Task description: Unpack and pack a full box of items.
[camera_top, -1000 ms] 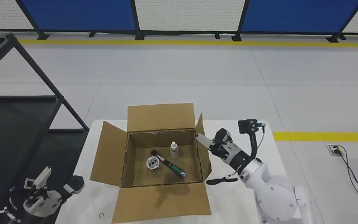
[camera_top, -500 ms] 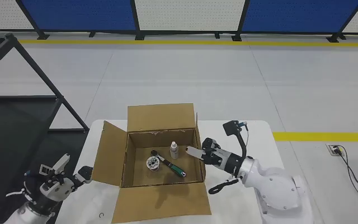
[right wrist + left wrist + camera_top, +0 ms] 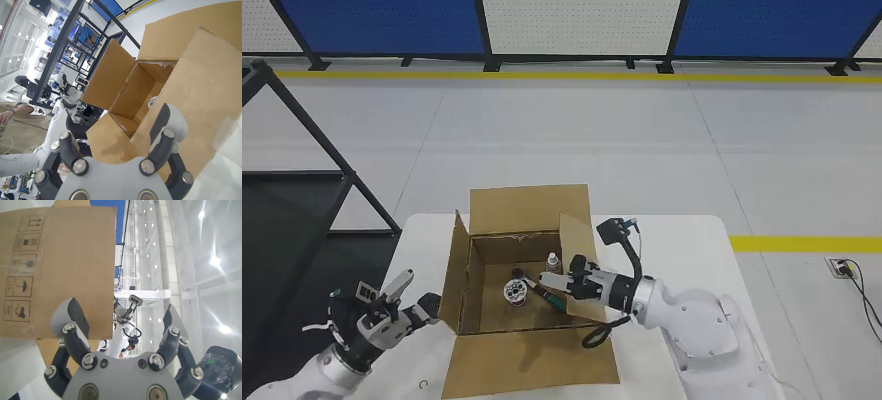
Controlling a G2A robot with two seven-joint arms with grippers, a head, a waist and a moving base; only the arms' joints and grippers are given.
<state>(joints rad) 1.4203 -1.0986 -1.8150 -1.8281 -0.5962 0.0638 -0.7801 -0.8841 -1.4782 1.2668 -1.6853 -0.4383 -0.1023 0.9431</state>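
Note:
An open cardboard box [image 3: 487, 300] sits mid-table, holding a small white bottle [image 3: 554, 263], a round white part [image 3: 514, 290] and a green-handled tool [image 3: 554, 303]. My left gripper [image 3: 425, 304] is open at the box's left side, one finger [image 3: 78, 317] against the outside of the left flap [image 3: 56, 266], which stands nearly upright [image 3: 455, 268]. My right gripper [image 3: 570, 281] is open, with a finger [image 3: 162, 121] on the right flap [image 3: 189, 91], which tilts inward over the box [image 3: 577, 262]. The right wrist view looks into the box [image 3: 140, 89] at the round part [image 3: 152, 101].
The back flap [image 3: 530, 208] stands up and the front flap [image 3: 532, 368] sticks outward above the white table [image 3: 692, 240]. A black metal rack [image 3: 302, 200] stands at the table's left. A small ring [image 3: 423, 384] lies near the front left edge.
Both arms have closed in on the box. The left flap rose from lying outward to nearly upright, and the right flap swung inward over the box.

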